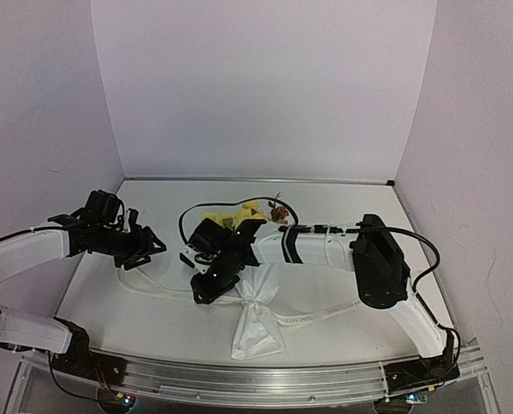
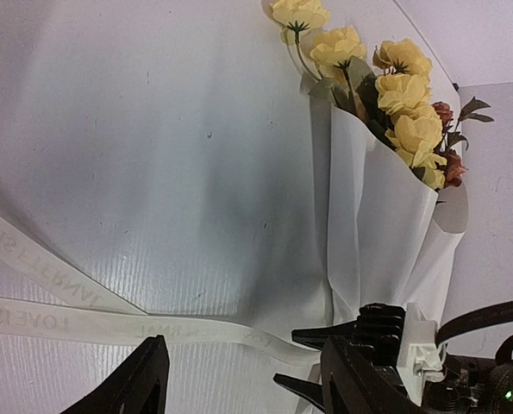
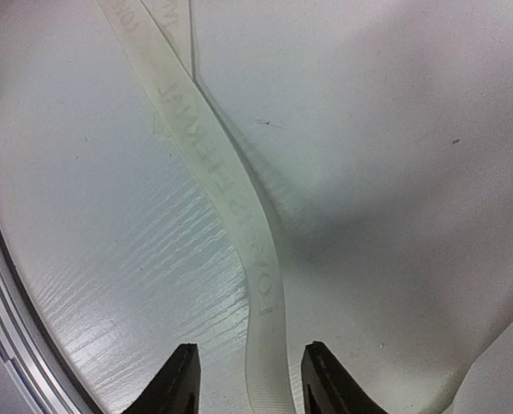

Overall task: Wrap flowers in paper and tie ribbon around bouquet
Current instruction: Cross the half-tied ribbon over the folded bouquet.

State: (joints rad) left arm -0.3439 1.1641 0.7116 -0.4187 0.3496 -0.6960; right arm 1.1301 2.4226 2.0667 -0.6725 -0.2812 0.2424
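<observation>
The bouquet lies on the table, its yellow and orange-brown flowers (image 1: 239, 212) (image 2: 407, 103) pointing away and its white paper (image 1: 256, 332) (image 2: 381, 233) cone pinched narrow low down. The cream lettered ribbon (image 1: 325, 312) (image 2: 109, 326) (image 3: 239, 224) runs across the table through that pinched spot. My right gripper (image 1: 206, 289) (image 3: 252, 366) straddles the ribbon just left of the cone, its jaws apart, with a gap on each side of the band. Further left hovers my left gripper (image 1: 148, 246) (image 2: 243, 362), open and holding nothing. The right fingers (image 2: 316, 335) show in the left wrist view.
A metal rail (image 1: 239, 371) runs along the table's near edge. White walls close the back and both sides. A black cable (image 1: 185, 222) loops near the flower heads. The right arm (image 1: 325, 250) stretches across the middle of the table.
</observation>
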